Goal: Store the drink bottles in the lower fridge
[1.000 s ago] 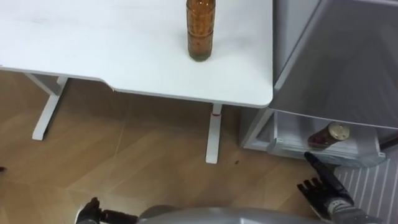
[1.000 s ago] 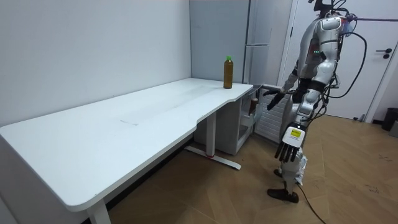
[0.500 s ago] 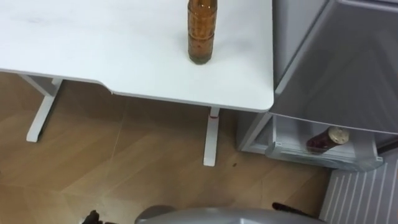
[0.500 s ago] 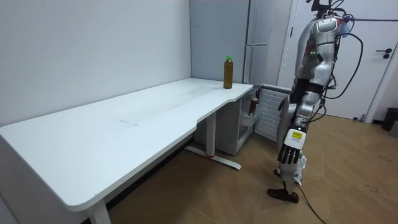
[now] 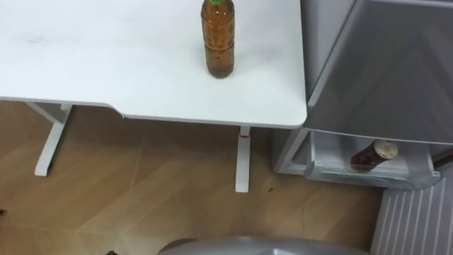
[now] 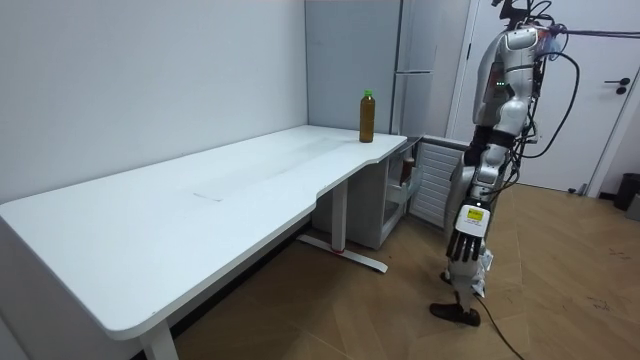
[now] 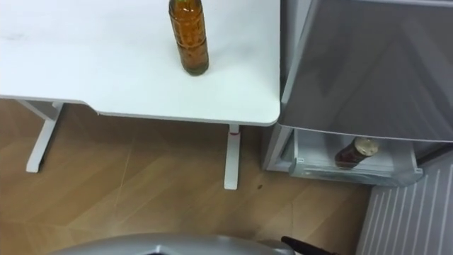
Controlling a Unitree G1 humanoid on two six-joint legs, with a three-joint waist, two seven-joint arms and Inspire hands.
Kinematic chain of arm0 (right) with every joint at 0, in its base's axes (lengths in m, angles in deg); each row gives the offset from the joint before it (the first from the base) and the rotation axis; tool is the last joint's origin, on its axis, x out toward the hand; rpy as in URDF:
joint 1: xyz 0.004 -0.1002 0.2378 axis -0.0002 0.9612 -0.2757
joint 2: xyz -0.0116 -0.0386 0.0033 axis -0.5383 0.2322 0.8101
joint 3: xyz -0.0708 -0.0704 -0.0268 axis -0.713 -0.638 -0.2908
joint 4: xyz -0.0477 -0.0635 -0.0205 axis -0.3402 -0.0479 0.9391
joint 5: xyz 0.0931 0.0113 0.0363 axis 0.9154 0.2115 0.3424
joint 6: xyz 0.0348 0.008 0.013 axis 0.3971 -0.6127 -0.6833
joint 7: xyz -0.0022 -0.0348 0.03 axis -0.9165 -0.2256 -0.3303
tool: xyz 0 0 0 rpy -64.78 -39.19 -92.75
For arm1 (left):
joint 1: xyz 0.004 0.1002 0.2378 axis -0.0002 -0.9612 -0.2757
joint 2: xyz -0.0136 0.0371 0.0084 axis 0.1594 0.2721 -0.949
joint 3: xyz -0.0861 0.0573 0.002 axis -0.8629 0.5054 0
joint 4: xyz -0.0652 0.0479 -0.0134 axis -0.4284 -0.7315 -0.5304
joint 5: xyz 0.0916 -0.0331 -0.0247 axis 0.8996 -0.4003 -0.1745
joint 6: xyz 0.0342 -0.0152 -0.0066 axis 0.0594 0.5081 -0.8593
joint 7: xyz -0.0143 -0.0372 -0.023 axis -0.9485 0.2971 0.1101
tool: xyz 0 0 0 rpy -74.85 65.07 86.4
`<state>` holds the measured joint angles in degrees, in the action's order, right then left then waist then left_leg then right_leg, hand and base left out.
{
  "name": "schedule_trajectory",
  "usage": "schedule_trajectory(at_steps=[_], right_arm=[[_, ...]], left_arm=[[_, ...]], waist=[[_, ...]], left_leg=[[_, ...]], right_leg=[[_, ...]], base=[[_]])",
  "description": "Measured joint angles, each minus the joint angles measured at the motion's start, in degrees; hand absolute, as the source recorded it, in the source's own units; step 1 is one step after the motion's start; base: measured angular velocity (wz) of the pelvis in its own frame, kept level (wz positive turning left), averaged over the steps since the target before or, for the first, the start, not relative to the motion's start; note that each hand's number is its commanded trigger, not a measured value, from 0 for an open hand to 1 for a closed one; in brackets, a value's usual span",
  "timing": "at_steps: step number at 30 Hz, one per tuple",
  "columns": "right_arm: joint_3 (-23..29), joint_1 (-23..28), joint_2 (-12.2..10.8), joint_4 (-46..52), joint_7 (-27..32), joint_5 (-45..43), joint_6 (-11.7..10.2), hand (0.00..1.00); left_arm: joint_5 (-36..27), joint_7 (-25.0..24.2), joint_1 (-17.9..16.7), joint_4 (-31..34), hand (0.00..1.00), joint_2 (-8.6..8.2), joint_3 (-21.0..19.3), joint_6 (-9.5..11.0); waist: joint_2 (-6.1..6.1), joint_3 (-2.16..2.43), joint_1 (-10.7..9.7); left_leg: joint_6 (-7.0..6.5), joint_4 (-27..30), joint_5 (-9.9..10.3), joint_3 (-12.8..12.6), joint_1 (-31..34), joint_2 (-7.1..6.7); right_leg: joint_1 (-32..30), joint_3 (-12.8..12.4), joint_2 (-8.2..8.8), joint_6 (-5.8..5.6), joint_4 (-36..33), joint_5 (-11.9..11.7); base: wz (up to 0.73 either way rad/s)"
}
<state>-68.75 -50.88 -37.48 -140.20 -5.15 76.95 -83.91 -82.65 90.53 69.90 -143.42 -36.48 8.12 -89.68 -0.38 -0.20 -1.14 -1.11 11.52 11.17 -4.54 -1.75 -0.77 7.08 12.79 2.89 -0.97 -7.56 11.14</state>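
A clear plastic bottle of amber drink with a green cap point(image 5: 217, 39) stands upright on the white counter point(image 5: 106, 57), near the edge beside the grey lower fridge point(image 5: 368, 177). A dark reddish-brown bottle with a tan cap point(image 5: 373, 155) stands upright in the fridge's open door shelf.

Looks like an office or lab room with a fridge parked in it, not a real kitchen. Big white desk point(image 6: 200, 215) on T-foot legs takes up the 8 o'clock side of the room view, tall grey fridge point(image 6: 350, 60) at 12 just beside its far end. Bare pale walls point(image 6: 150, 80), wood-pattern floor point(image 6: 380, 310), plain white door point(image 6: 605, 100) at 3 o'clock.
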Motion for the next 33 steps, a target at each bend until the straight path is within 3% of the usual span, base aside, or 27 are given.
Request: schedule_trajectory(at_steps=[11, 16, 20, 23, 27, 29, 33], right_arm=[[-0.2, -0.3, -0.1, 0.0, 1.1, -1.2, 0.0, 0.0], [0.2, -0.6, 0.0, 0.1, 1.6, -2.7, 0.0, 0.0], [0.7, -0.8, 0.0, -0.2, 1.8, -3.1, -0.1, 0.0], [2.1, -0.1, -0.1, 0.2, 2.0, -2.9, 0.1, 0.0], [3.3, 0.3, -0.1, 0.3, 2.9, -4.2, 0.0, 0.0], [4.3, 0.7, -0.1, 0.3, 3.2, -5.1, 0.0, 0.0], [6.2, 2.0, -0.5, 2.2, 4.5, -6.7, -0.4, 0.0]], left_arm=[[-1.7, 0.0, 1.0, 0.1, 0.0, -0.36, 0.0, 0.1], [-9.7, 1.2, 1.0, 1.6, 0.0, -0.61, -2.4, 0.3], [-14.6, 4.7, 2.1, 3.1, 0.0, -0.7, -6.1, 2.5], [-24.3, 8.9, 1.3, 11.3, 0.0, -1.17, -8.7, 2.7], [-34.9, 15.5, 2.2, 18.9, 0.0, -1.01, -13.1, 4.7], [-38.1, 18.5, 2.6, 22.2, 0.0, -1.03, -15.2, 5.7], [-38.0, 26.4, 2.1, 32.1, 0.0, -1.21, -16.5, 8.5]], waist=[[-0.33, -0.14, 0.0], [-0.37, -0.13, 0.1], [-0.32, -0.12, 0.0], [-0.31, -0.15, 0.1], [0.04, -0.01, 0.6], [0.14, 0.01, 1.0], [0.16, 0.1, 1.7]], left_leg=[[-0.01, -0.2, 0.3, 0.0, -0.8, -0.02], [0.0, -0.2, 0.3, 0.0, -0.8, -0.04], [0.0, -0.2, 0.3, 0.0, -0.9, -0.04], [0.0, -0.2, 0.3, 0.1, -1.1, -0.06], [0.1, -0.2, 0.5, 0.0, -1.4, 0.04], [0.09, -0.2, 0.5, -0.1, -1.7, 0.05], [0.04, -0.7, 0.6, -0.2, -2.0, 0.02]], right_leg=[[0.4, -0.3, 0.01, -0.09, 0.0, 0.1], [0.3, -0.5, 0.0, -0.11, -0.1, 0.3], [0.4, -0.5, 0.0, -0.1, -0.2, 0.3], [0.8, 0.0, 0.04, -0.11, -0.2, 0.3], [1.1, -0.5, -0.08, -0.1, -0.2, 0.3], [1.0, -0.9, -0.1, -0.09, -0.3, 0.3], [0.9, -1.0, -0.09, -0.09, -0.3, 0.3]], base=[[-0.01], [0.0], [0.0], [0.04], [-0.05], [-0.07], [-0.03]])
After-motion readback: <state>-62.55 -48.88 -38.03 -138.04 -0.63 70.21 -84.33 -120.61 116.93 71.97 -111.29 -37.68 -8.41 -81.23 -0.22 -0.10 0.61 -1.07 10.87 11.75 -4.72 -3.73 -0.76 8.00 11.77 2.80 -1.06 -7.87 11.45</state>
